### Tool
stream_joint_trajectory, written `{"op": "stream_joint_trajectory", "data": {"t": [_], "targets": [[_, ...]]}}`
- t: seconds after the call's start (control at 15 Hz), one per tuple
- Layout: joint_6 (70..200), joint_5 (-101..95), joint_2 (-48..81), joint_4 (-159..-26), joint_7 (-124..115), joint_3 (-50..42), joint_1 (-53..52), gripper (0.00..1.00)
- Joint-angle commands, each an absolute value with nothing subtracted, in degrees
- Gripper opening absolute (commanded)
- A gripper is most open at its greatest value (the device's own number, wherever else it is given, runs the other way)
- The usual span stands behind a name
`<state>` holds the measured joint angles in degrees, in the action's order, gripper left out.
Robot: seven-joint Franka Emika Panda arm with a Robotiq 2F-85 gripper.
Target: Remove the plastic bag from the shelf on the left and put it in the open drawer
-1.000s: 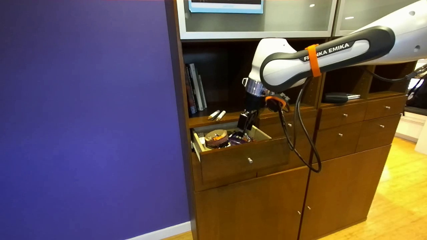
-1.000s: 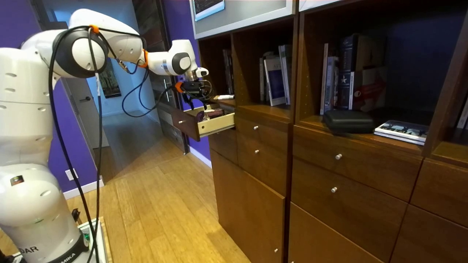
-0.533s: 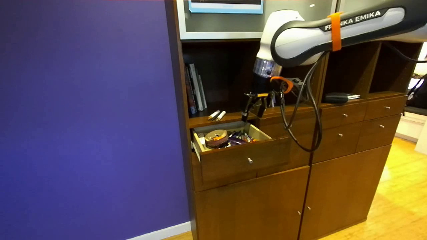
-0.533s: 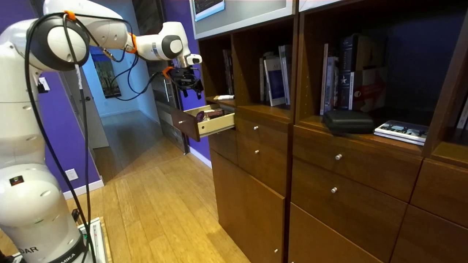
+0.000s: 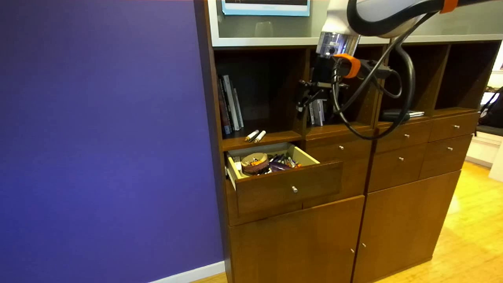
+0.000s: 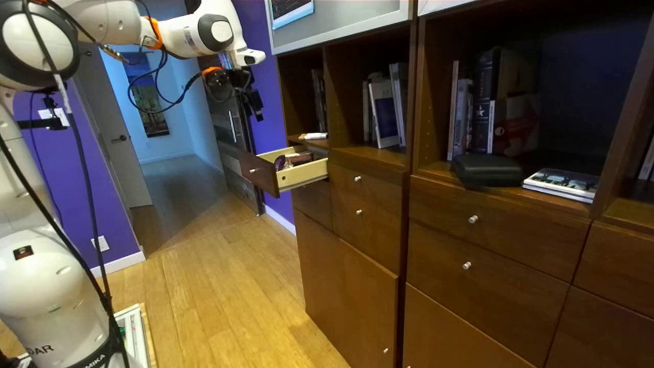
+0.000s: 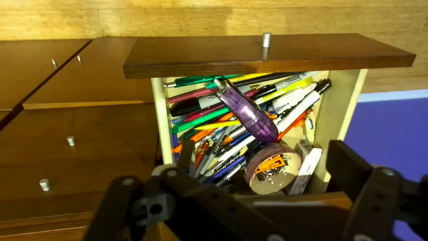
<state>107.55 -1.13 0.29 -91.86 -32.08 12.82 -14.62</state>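
No plastic bag can be made out in the views. The open drawer (image 5: 271, 196) is pulled out of the cabinet and shows in an exterior view (image 6: 304, 173) and the wrist view (image 7: 200, 60). It holds many pens, a purple see-through object (image 7: 249, 117), a round bowl (image 7: 254, 162) with orange and black clips, and a white box (image 7: 306, 172). My gripper (image 7: 262, 150) is open, with nothing between its spread fingers. In both exterior views, the gripper (image 5: 319, 106) (image 6: 255, 107) is well above the drawer, in front of the shelves. The left shelf (image 5: 281, 136) is above the drawer.
Two white markers (image 5: 259, 136) lie at the left shelf's front edge, with books (image 5: 232, 104) standing behind. More books (image 6: 386, 110) stand in the neighbouring compartment. A black case (image 6: 485, 169) sits on a shelf. Glass-fronted cabinet doors (image 5: 263, 41) are above. A purple wall (image 5: 106, 137) borders the cabinet.
My gripper has risen from inside the drawer to well above it, backing away from the cabinet. Its fingers show spread apart now. The drawer and the markers have not moved.
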Motion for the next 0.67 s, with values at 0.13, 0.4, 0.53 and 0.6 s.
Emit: {"op": "stream_joint_trajectory", "data": {"t": [0.13,0.4,0.53,0.6], "targets": [[107.72,-2.86,-6.8,-96.15,-39.53,13.99,-14.17,1.0],[107.26,-1.9,-5.6,-94.23,-37.59,14.39,-13.75,1.0],[107.28,-1.89,-5.91,-94.58,-37.58,14.42,-13.7,1.0],[107.31,-1.89,-5.92,-94.7,-37.58,14.42,-13.68,1.0]]}}
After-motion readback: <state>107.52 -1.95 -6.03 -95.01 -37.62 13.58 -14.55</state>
